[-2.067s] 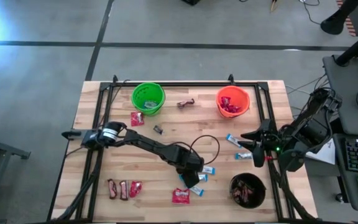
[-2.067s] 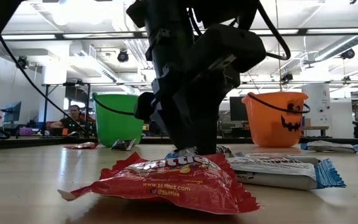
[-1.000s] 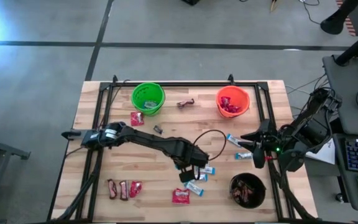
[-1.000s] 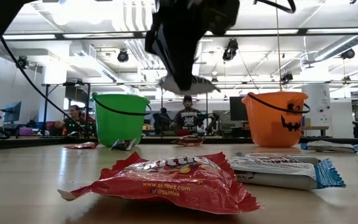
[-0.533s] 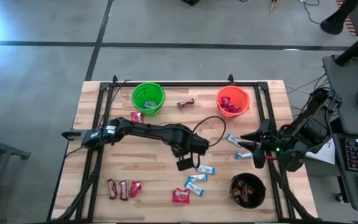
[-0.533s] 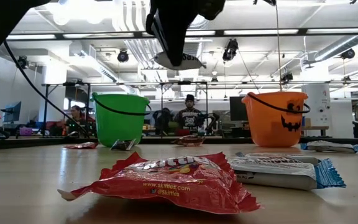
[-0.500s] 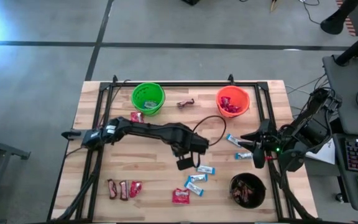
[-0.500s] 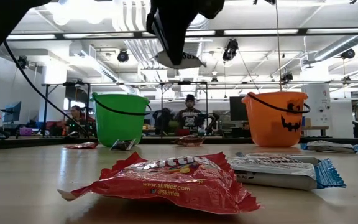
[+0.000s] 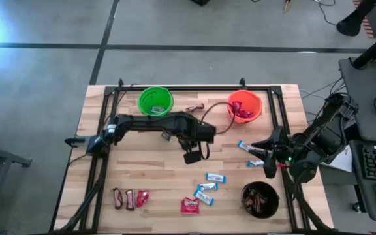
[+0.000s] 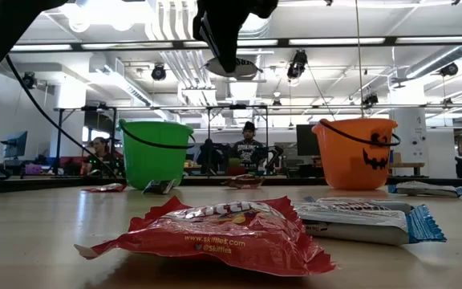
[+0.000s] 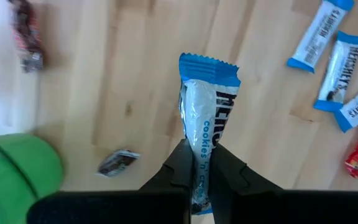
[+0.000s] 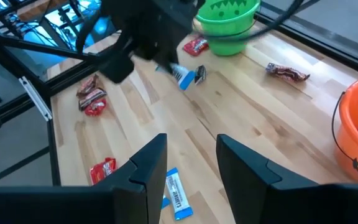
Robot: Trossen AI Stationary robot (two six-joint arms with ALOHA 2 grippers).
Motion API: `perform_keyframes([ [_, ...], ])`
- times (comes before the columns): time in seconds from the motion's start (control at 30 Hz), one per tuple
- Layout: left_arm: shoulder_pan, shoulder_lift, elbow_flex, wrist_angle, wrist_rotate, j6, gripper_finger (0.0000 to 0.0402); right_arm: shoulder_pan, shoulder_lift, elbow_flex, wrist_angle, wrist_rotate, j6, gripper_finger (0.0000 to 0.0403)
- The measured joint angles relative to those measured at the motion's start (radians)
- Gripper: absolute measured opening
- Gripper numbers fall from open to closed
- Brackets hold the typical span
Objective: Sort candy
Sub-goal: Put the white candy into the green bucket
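My left gripper [image 9: 191, 156] hangs over the middle of the table, shut on a light-blue-and-white candy bar [image 11: 207, 115]. The low view shows that bar [image 10: 231, 66] high above the tabletop. More candy lies on the wood: five blue-and-white bars [image 9: 207, 187], a red packet [image 9: 189, 206], several pieces at the front left [image 9: 129, 198] and a brown bar [image 9: 194, 108]. My right gripper [image 12: 191, 163] is open with nothing between its fingers. It waits at the table's right side, above two blue-and-white bars [image 9: 250, 155]. My left gripper pinches the bar near one end [image 11: 199, 163] between its two fingers, which come from above and point down. The bar runs on past the fingertips and hangs below them, clear of the table [image 12: 182, 76].
A green bucket [image 9: 155, 102] and an orange bucket [image 9: 244, 106] stand at the far edge. A black bucket [image 9: 260, 199] with dark candy stands at the front right. A black metal frame [image 9: 175, 87] rims the table. A small dark sweet [image 11: 118, 162] lies near the green bucket.
My left gripper has risen and gone toward the table's far edge and a little left, toward the green bucket. It has stayed shut on the blue-and-white bar, which has gone with it, clear of the table.
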Motion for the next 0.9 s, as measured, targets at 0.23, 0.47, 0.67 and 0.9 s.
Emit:
perform_keyframes([
  [0.23,0.062,-0.056,0.000,0.000,-0.004,0.060,0.0002,0.000,0.019,0.000,0.002,0.029,0.008,0.0125],
  [0.47,0.124,-0.106,-0.001,0.000,-0.005,0.123,0.0002,0.000,0.025,0.000,0.007,0.053,0.027,0.0126],
  [0.67,0.189,-0.142,-0.001,0.000,-0.004,0.181,0.0002,0.000,0.025,0.000,0.019,0.054,0.028,0.0124],
  [0.9,0.277,-0.183,-0.001,0.000,-0.003,0.245,0.0002,0.000,0.025,0.000,0.029,0.059,0.028,0.0127],
])
